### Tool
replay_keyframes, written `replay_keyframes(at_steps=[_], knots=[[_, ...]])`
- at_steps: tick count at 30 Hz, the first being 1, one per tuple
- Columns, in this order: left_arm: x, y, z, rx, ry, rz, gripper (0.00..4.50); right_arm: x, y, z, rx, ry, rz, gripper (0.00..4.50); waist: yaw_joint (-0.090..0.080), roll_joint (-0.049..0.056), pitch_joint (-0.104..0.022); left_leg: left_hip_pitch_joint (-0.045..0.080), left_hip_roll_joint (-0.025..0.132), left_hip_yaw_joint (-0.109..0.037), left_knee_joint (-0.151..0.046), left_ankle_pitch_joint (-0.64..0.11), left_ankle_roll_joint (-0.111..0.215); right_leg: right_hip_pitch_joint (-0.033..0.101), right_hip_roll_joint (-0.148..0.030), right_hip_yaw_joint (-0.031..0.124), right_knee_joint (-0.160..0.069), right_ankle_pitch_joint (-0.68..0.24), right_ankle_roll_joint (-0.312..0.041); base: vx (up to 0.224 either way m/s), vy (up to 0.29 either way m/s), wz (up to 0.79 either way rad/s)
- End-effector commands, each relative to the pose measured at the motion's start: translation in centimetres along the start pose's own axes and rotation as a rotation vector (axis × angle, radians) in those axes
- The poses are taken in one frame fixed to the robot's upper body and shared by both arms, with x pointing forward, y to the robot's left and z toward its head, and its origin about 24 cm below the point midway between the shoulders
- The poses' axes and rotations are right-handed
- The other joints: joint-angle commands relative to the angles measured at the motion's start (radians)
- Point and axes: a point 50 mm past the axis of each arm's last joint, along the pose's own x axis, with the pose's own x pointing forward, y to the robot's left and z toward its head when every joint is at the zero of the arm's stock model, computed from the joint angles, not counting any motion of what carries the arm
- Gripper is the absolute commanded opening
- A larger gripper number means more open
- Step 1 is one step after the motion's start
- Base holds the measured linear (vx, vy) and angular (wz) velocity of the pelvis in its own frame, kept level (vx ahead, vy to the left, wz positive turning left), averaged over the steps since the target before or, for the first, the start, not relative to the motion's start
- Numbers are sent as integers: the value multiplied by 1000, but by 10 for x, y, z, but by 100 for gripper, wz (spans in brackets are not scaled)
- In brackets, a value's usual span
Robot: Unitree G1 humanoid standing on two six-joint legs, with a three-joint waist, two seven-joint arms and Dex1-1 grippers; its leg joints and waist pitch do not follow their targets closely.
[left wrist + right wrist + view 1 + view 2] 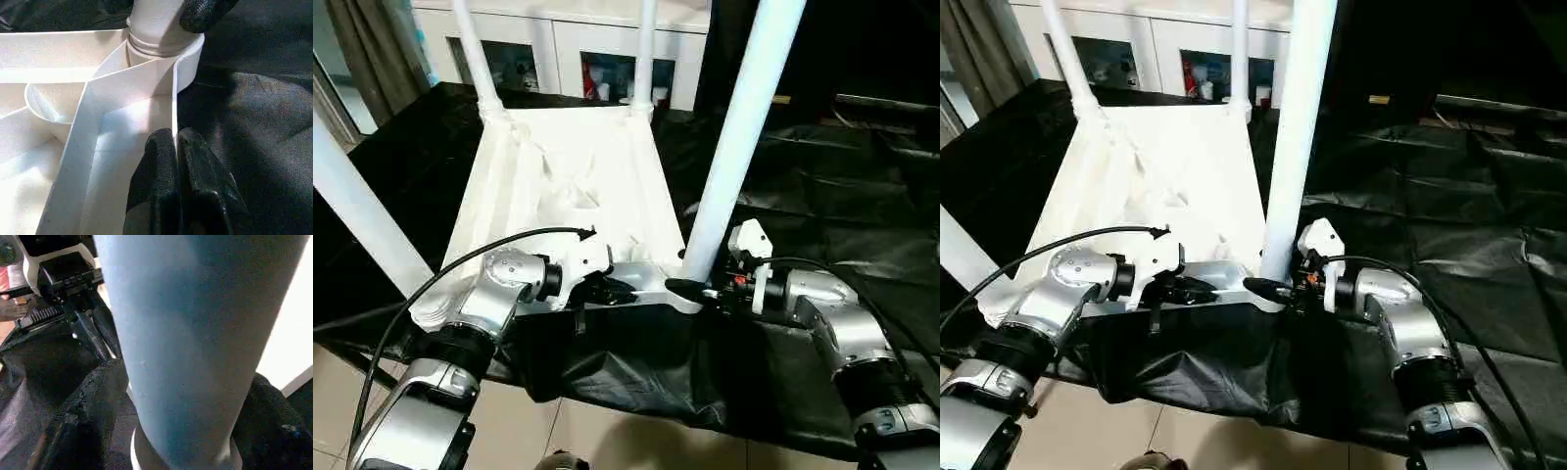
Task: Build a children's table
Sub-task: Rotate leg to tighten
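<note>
Four white tubular legs stand up from the children's table [570,166], which lies upside down on the black-draped worktop [862,196], ribbed underside facing up, its near edge at the worktop's front edge. White cabinet [558,49] with glass doors stands behind the worktop. Near right leg [736,137] rises from its round corner socket [188,58] at the table's near right corner.

Left tool [607,290] reaches in from the left along the near rim; in the left wrist view its two black fingers [161,166] are pressed together on a thin upright rib of the rim [173,112], just short of the socket.

Right tool [690,287] comes from the right at the base of the near right leg. In the right wrist view its fingers [88,406] sit one on each side of the leg, close against it just above the socket collar.
</note>
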Motion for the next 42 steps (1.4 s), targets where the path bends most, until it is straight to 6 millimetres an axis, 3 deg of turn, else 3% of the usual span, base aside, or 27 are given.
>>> replay_keyframes(at_steps=[1,2,8,13,15,17,18,20,23,26,27,29,30,31,32,36,41,42], knots=[[3,-1,5,-8,-64,8,0,2,4,-4,1,33,54,277,1,-22,-67,24,89,-46,-65,-131,73,42,-96,65,-66,-141,-232,0,0,0],[3,-1,4,-9,-63,8,0,2,4,-4,1,35,55,254,2,-22,-66,25,89,-45,-65,-136,71,40,-96,65,-68,-154,-229,0,0,0],[3,-3,3,-11,-58,13,0,3,5,-8,10,47,69,208,3,-23,-67,22,89,-47,-65,-133,68,42,-95,65,-66,-159,-223,0,0,0],[13,4,8,-8,-61,95,0,8,8,-17,67,43,4,199,4,-22,-65,25,90,-47,-66,-146,66,39,-96,65,-70,-176,-222,0,0,0],[23,10,12,-8,-42,168,0,16,8,-24,96,48,-100,197,0,-17,-61,30,88,-50,-70,-185,42,37,-97,66,-80,-240,-207,0,0,0],[29,14,16,-16,-33,215,0,21,8,-29,108,53,-168,197,-5,-21,-58,36,89,-52,-75,-233,11,33,-100,68,-91,-315,-190,0,0,0],[34,19,20,-29,-32,267,0,27,7,-32,138,51,-245,196,-8,-15,-57,39,88,-54,-76,-258,-3,32,-102,68,-98,-353,-179,0,0,0],[40,23,24,-45,-31,320,0,33,6,-35,176,49,-324,196,-16,-18,-48,46,86,-59,-82,-317,-29,26,-101,67,-109,-436,-163,0,0,0],[53,28,35,-74,-39,402,0,46,4,-39,260,37,-476,195,-20,-16,-47,57,86,-67,-83,-378,-46,26,-108,65,-124,-534,-128,0,0,0],[64,29,43,-88,-34,450,0,58,0,-39,319,51,-620,195,-30,-13,-50,56,88,-71,-90,-390,-61,25,-105,64,-123,-510,-124,0,0,0],[67,29,45,-89,-35,454,0,63,0,-37,316,48,-628,195,-32,-4,-50,59,86,-70,-89,-400,-65,23,-104,65,-122,-481,-132,0,0,0],[71,27,47,-71,-42,441,0,70,2,-30,298,22,-599,195,-35,-11,-52,50,87,-70,-93,-389,-55,31,-104,65,-120,-436,-137,0,0,0],[72,27,48,-65,-41,438,0,72,2,-28,294,13,-594,230,-34,-10,-53,51,88,-69,-93,-381,-52,31,-104,66,-119,-417,-140,0,0,0],[72,26,47,-52,-37,430,0,73,3,-26,292,-5,-575,251,-36,-19,-53,47,88,-67,-95,-368,-45,33,-102,66,-117,-390,-145,0,0,0],[72,26,47,-46,-35,426,0,74,3,-24,291,-13,-566,265,-34,-15,-52,50,88,-65,-94,-365,-40,32,-105,68,-116,-382,-151,0,0,0],[60,23,39,-26,-59,342,0,71,9,-14,161,-28,-369,286,-28,-27,-52,42,87,-63,-90,-329,-7,40,-112,69,-117,-394,-147,0,0,0],[41,16,26,17,-57,211,0,49,11,-10,103,-9,-144,286,-20,-27,-55,30,90,-60,-87,-254,34,50,-109,68,-105,-331,-163,0,0,0],[38,15,24,19,-57,195,0,46,11,-9,98,-6,-120,286,-20,-24,-55,33,92,-57,-87,-250,35,45,-106,70,-104,-321,-167,0,0,0]])
